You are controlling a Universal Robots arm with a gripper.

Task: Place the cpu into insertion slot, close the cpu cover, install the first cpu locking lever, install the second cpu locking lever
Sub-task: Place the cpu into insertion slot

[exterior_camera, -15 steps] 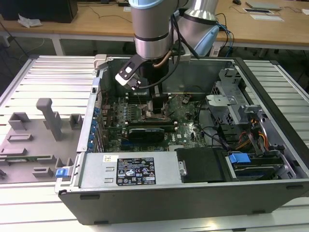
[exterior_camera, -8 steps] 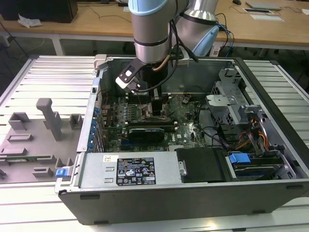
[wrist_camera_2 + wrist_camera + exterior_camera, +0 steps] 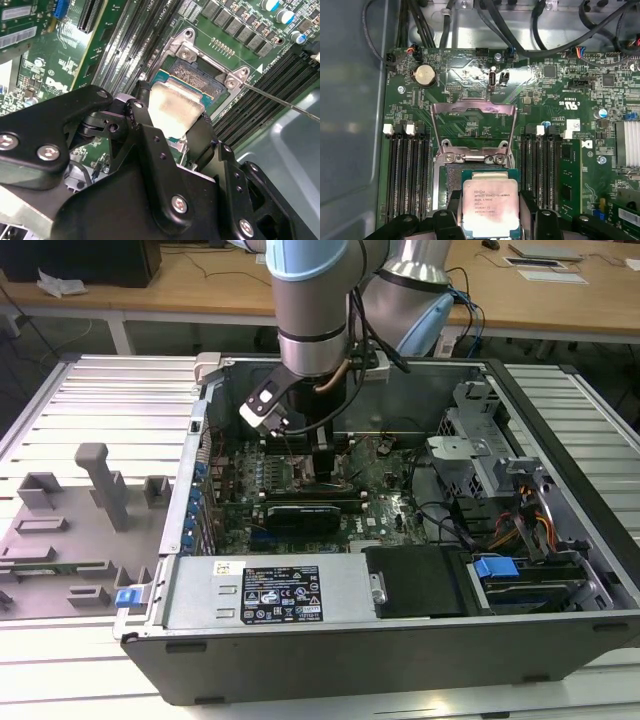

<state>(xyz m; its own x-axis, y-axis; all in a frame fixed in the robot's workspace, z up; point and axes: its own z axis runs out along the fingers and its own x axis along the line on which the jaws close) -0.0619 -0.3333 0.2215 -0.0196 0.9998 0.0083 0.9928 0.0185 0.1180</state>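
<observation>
**Desk:** Stock list, largest first?

**Operator:** Item one: computer case (image 3: pixel 400 650), side open. Item two: my arm (image 3: pixel 310 300), reaching down into it. Item three: green motherboard (image 3: pixel 470 75).

**Desk:** Smaller items?

**Operator:** Item four: gripper (image 3: pixel 491 216), fingers clamped on two opposite edges of the cpu (image 3: pixel 491 202). Item five: cpu cover (image 3: pixel 472 107), standing open at the edge of the insertion slot (image 3: pixel 452 182). The cpu is directly over that slot; I cannot tell if it touches.

Silver arm (image 3: pixel 312 325), blue caps (image 3: pixel 300 255), black gripper (image 3: pixel 172 112)
</observation>
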